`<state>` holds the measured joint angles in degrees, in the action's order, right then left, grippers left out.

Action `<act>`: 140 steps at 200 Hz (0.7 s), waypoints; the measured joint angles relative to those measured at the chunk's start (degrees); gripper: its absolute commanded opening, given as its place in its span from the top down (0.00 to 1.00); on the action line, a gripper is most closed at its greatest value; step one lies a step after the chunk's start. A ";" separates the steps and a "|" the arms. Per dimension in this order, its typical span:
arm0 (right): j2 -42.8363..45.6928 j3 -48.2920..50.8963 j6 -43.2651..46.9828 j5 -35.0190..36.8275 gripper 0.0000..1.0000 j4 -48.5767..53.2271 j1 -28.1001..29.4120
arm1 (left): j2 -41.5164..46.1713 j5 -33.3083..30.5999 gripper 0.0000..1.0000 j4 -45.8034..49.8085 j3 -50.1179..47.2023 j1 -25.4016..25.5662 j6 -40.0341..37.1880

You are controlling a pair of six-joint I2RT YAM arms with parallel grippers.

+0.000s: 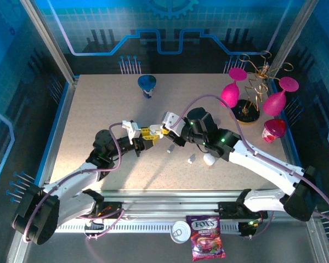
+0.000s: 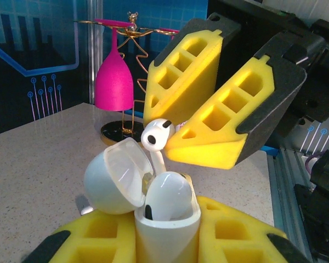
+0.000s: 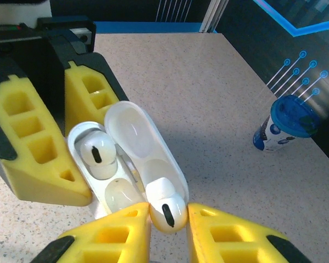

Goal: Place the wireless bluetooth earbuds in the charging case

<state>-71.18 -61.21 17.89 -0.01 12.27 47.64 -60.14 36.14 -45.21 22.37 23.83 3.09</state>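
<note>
left hand (image 2: pixel 167 242) clamped on open charging case (image 2: pixel 165 227), one earbud (image 2: pixel 169 194) seated. right hand (image 3: pixel 168 213) pinches second earbud (image 2: pixel 155 136) just above it, stem pointing down by the lid (image 2: pixel 112 175). Align stem with empty socket (image 3: pixel 119 194), descend straight, keep off lid, release only once it's bottomed.

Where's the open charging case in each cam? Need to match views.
Top external: charging case mid-table, just left of centre.
Left wrist: case at bottom centre, lid swung left.
Right wrist: case left of centre, lid swung right.
Shared landmark: right tool pinching an earbud at the open case.
</note>
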 measured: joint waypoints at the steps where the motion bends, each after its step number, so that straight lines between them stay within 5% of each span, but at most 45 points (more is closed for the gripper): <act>1: 0.00 0.00 0.02 0.02 0.78 0.02 0.00 | 0.00 0.00 1.00 0.02 0.00 0.00 0.00; 140: 0.50 0.09 3.41 -2.99 0.76 1.27 0.04 | 0.11 0.79 1.00 1.29 0.00 0.00 0.04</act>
<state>-70.67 -61.12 21.30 -3.01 13.54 47.68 -60.03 36.93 -43.92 22.37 23.83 3.14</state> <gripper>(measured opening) 0.241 0.221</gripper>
